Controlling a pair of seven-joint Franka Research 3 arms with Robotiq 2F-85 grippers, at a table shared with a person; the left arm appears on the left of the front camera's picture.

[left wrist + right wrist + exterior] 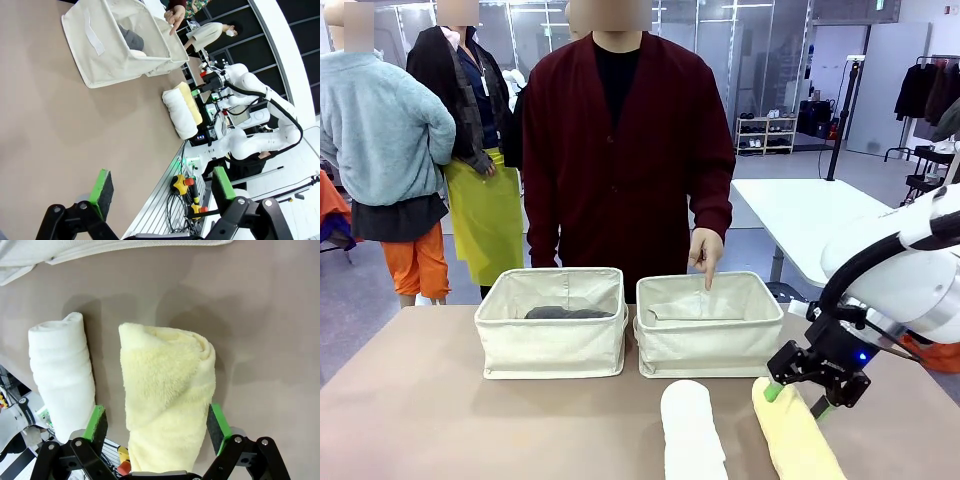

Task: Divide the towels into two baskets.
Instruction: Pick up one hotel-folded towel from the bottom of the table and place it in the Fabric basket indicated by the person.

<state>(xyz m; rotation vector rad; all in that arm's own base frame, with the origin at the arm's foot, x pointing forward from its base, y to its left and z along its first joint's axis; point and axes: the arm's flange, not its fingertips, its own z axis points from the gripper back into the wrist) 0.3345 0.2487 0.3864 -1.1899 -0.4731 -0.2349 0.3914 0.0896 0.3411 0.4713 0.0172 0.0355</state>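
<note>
Front view, done: The dark grey towel (568, 313) is seen lying in the left basket (552, 345). A pale shape is seen in the right basket (710, 350), into which a person's hand (705, 250) points; it is judged to be a towel.
Front view, left: The white towel (690, 430) and the pale yellow towel (798, 440) lie side by side on the worktop (440, 400) at its near edge, the yellow one nearer the right edge.
Front view, axis: Both rolls are laid lengthwise from near edge to far edge, the yellow one's far end leaning slightly towards the left edge.
Front view, right pincer (796, 400): It is held with its jaws apart over the yellow roll's far end.
Left wrist view, left pincer (162, 187): It is held wide apart above bare worktop, well away from both rolls, with nothing between its pads.
Right wrist view, right pincer (156, 422): The green pads are set either side of the pale yellow towel (167, 390), across its long axis and not yet pressed in.
Right wrist view, place: The white towel (62, 370) is seen just beside it, parallel.
</note>
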